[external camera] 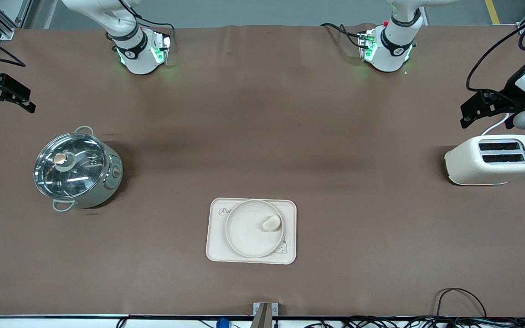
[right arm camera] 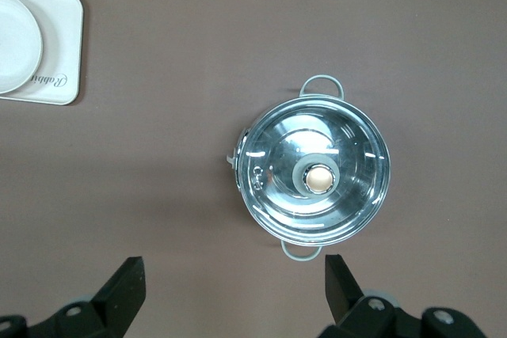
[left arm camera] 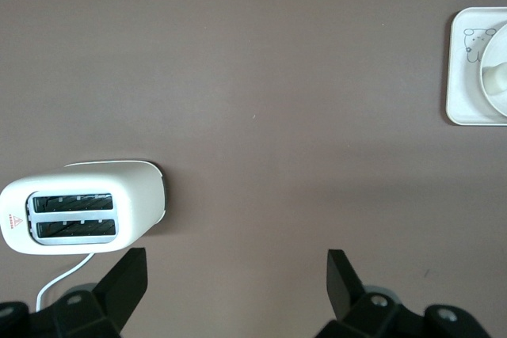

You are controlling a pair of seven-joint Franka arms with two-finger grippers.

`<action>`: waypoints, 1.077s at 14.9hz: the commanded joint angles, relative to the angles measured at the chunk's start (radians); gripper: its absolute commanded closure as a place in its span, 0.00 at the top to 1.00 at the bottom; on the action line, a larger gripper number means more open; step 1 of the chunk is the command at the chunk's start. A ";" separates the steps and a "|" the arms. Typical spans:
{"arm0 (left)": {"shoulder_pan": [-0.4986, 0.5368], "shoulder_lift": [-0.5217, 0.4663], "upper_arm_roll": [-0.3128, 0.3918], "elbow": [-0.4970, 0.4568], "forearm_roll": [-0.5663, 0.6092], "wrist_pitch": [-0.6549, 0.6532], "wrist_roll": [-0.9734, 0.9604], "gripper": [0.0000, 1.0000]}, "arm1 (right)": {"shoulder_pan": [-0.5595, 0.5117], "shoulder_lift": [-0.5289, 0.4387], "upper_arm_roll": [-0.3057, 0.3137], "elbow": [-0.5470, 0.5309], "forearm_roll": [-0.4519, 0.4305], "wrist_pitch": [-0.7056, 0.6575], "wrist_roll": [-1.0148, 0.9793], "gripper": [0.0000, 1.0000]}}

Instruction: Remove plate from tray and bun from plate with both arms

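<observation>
The round cream plate point(external camera: 244, 233) lies on the rectangular cream tray point(external camera: 215, 248), close to the front camera at mid table. The small pale bun point(external camera: 271, 222) sits on the plate near its rim toward the left arm's end. My left gripper point(external camera: 468, 112) is open and empty in the air at the left arm's end, over the table beside the toaster; its wrist view point(left arm camera: 236, 276) shows the tray point(left arm camera: 467, 77), plate point(left arm camera: 493, 43) and bun point(left arm camera: 497, 78) at the edge. My right gripper point(external camera: 28, 101) is open and empty over the right arm's end; its wrist view point(right arm camera: 234, 279) shows the plate point(right arm camera: 16, 45).
A cream two-slot toaster point(external camera: 492, 159) stands at the left arm's end, also in the left wrist view point(left arm camera: 83, 205). A steel pot with a glass lid point(external camera: 75, 168) stands at the right arm's end, also in the right wrist view point(right arm camera: 315, 172). Cables lie along the front edge.
</observation>
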 commanded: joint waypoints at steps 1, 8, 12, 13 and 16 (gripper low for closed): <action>0.004 0.011 0.000 0.025 -0.004 -0.013 -0.001 1.00 | -0.003 -0.004 0.002 -0.016 -0.020 0.023 0.008 1.00; -0.005 0.011 -0.006 0.023 -0.003 -0.014 -0.001 1.00 | -0.006 -0.003 -0.002 -0.008 -0.019 0.021 0.008 1.00; 0.001 0.011 -0.006 0.023 -0.003 -0.014 0.005 1.00 | 0.009 0.004 -0.001 -0.006 -0.008 0.024 0.013 1.00; 0.000 0.011 -0.006 0.023 -0.003 -0.014 0.000 1.00 | 0.011 0.010 0.001 -0.006 -0.006 0.024 0.013 1.00; -0.003 0.011 -0.006 0.023 -0.003 -0.014 0.000 1.00 | 0.040 0.057 0.004 0.006 -0.005 0.076 0.016 1.00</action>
